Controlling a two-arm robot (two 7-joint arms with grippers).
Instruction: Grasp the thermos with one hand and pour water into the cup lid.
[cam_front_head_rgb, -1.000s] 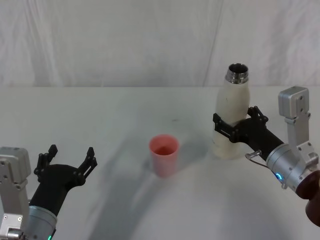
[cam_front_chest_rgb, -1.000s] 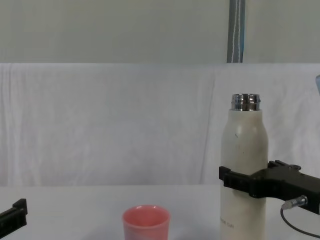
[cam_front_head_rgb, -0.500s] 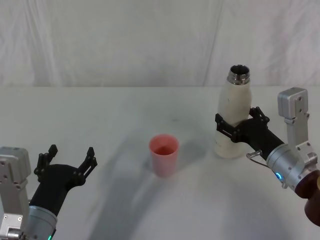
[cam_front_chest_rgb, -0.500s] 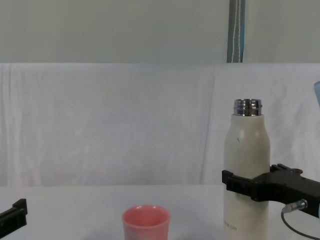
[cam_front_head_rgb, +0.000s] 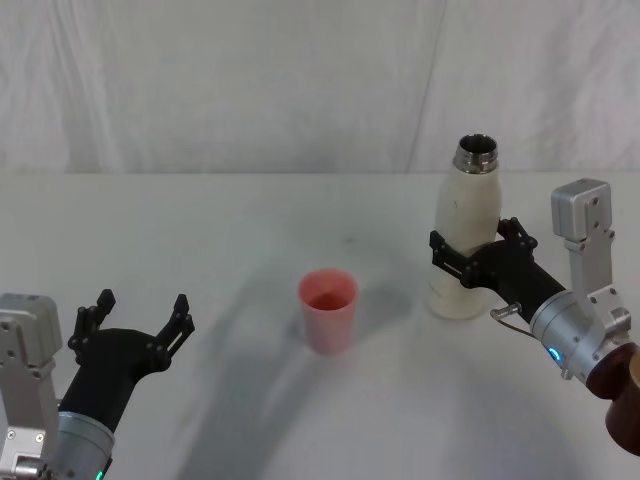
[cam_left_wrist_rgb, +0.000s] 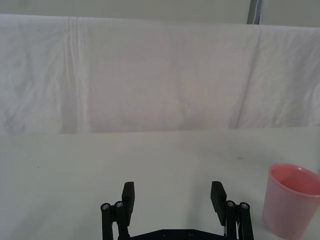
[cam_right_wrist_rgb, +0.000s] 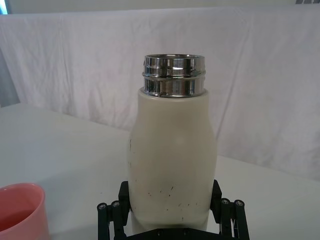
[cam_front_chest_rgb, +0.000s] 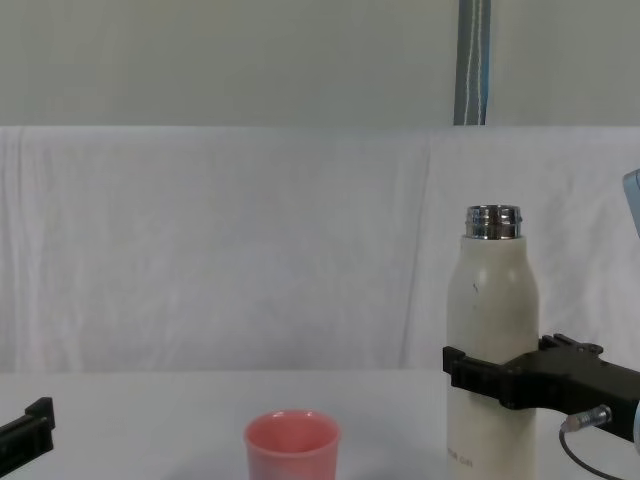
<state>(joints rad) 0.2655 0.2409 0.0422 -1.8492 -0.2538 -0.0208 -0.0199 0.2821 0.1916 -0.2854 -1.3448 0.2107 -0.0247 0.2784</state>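
1. On the right of the white tabletop (cam_front_head_rgb: 240, 230), the right claw (cam_front_head_rgb: 470, 255) is clamped around the lower body of the thermos (cam_front_head_rgb: 464, 225), one finger on each side.
2. The thermos stands upright, long axis vertical, steel neck open at the top; whether its base touches the tabletop cannot be told.
3. The cup lid stands upright near the middle, to the robot's left of the thermos and well apart from it, so a pour would likely mean carrying the bottle leftward and tipping its neck that way.
4. The left claw (cam_front_head_rgb: 135, 325) hovers low at the near left, fingers spread wide, holding nothing, idle.
5. Small grey print low on the thermos is too small to read.
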